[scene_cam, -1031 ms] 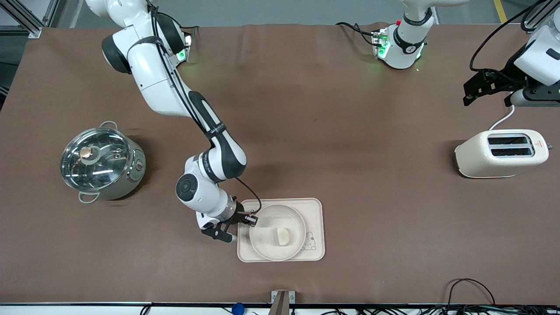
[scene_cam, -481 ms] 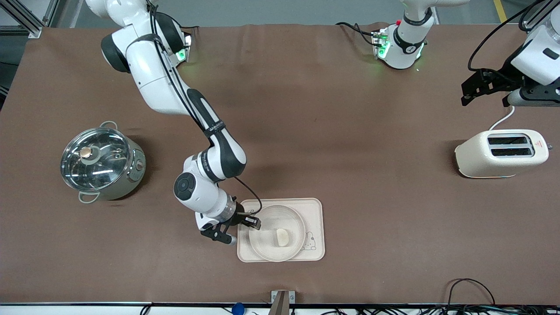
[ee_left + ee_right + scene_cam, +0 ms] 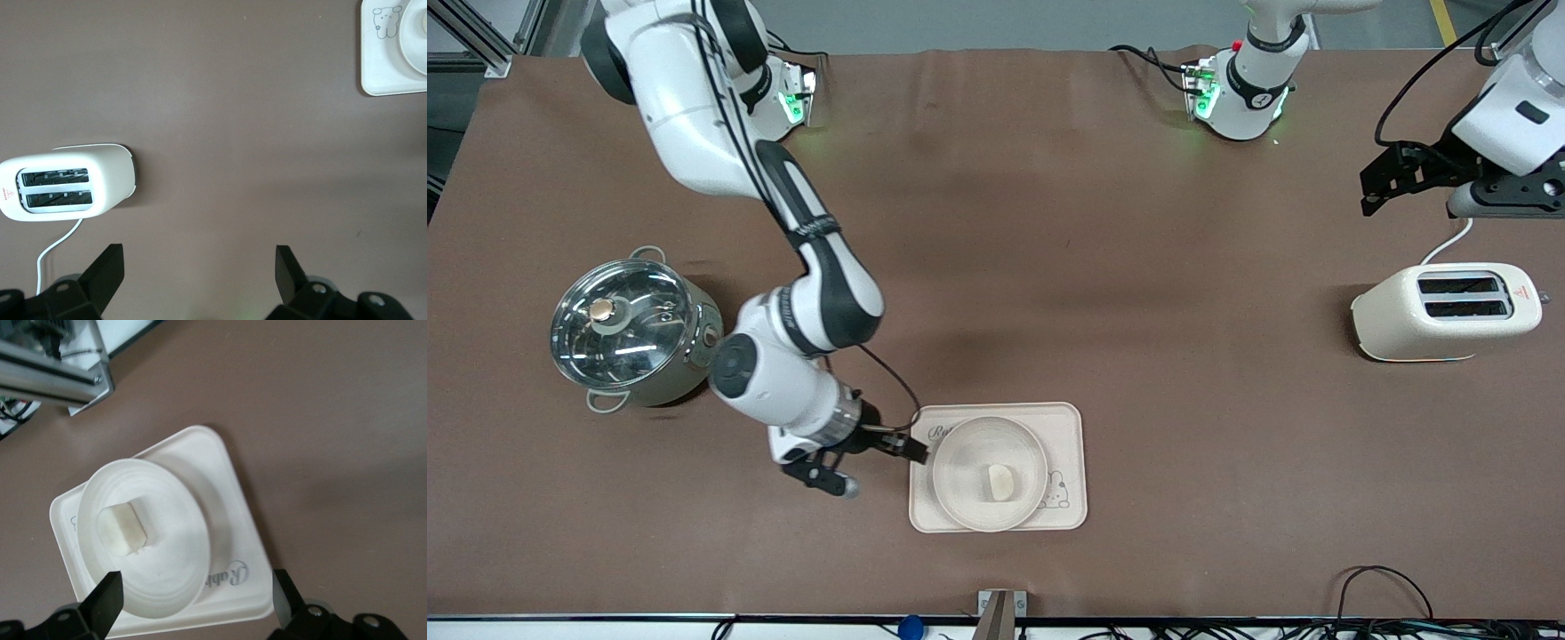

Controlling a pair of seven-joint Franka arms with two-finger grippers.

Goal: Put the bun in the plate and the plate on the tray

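The bun (image 3: 1001,483) lies in the round plate (image 3: 960,480), and the plate sits on the tray (image 3: 1072,427) with the "Rabbit" lettering. My right gripper (image 3: 879,467) is open and empty, just off the tray's edge toward the right arm's end. In the right wrist view the bun (image 3: 123,530), plate (image 3: 173,520) and tray (image 3: 227,493) lie ahead of the open right gripper (image 3: 193,603). My left gripper (image 3: 1387,182) is open and empty, up over the table by the toaster. The left wrist view shows the left gripper (image 3: 200,273) wide apart.
A cream toaster (image 3: 1445,311) with its white cord stands at the left arm's end; it also shows in the left wrist view (image 3: 67,190). A steel pot with a glass lid (image 3: 631,333) stands at the right arm's end, close to the right arm's elbow.
My right gripper has let go of the plate's rim and drawn back off the tray toward the pot. Plate and bun stay on the tray. The left arm has barely shifted.
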